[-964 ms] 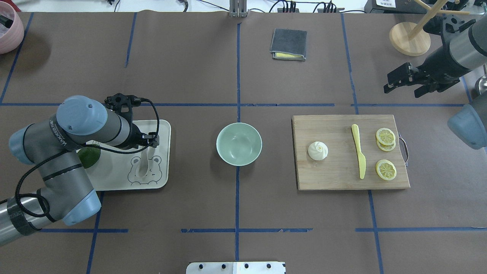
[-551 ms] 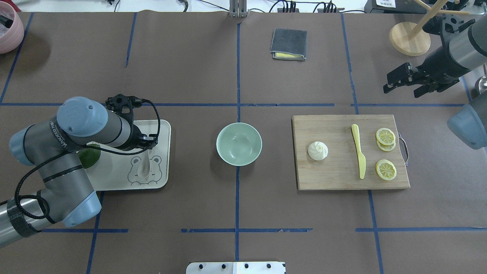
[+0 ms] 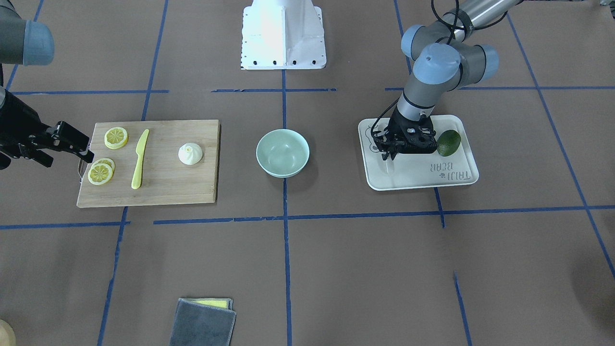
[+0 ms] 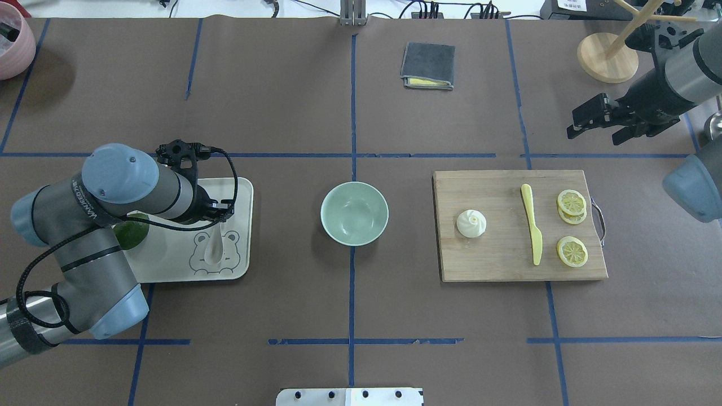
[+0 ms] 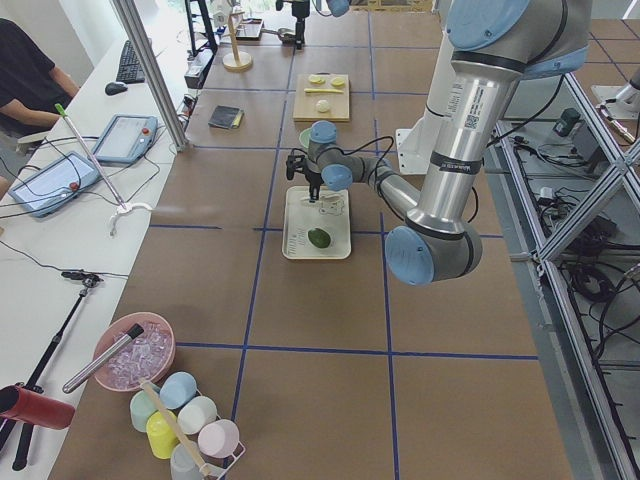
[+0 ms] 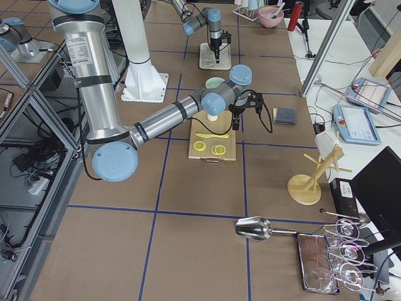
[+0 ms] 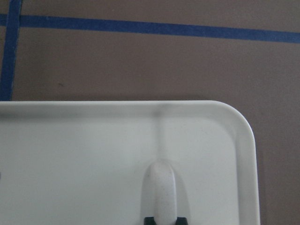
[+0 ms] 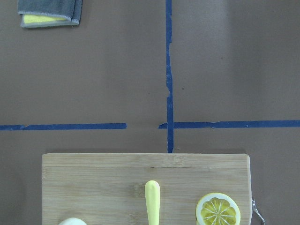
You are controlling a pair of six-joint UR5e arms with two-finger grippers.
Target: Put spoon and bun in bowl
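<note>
The left hand [image 4: 217, 213] stands down on the cream tray [image 4: 169, 265] at the counter's left end. It pinches the spoon [image 4: 213, 248] by its handle. In the wrist view both black fingertips [image 7: 148, 220] press against the handle's edges. The scoop lies flat on the tray's bear print, pointing toward the robot. An avocado [image 4: 132, 234] sits on the same tray, partly under the arm.

The bowl [image 4: 338, 197] stands mid-counter, well apart from the tray, with nothing in it. The bun [image 4: 471, 223] rests upright on the wooden board [image 4: 496, 259], on the end nearest the bowl.

The right hand [image 4: 594, 135] hangs spread and holding nothing beyond the board's far right corner, well apart from the bun.
</note>
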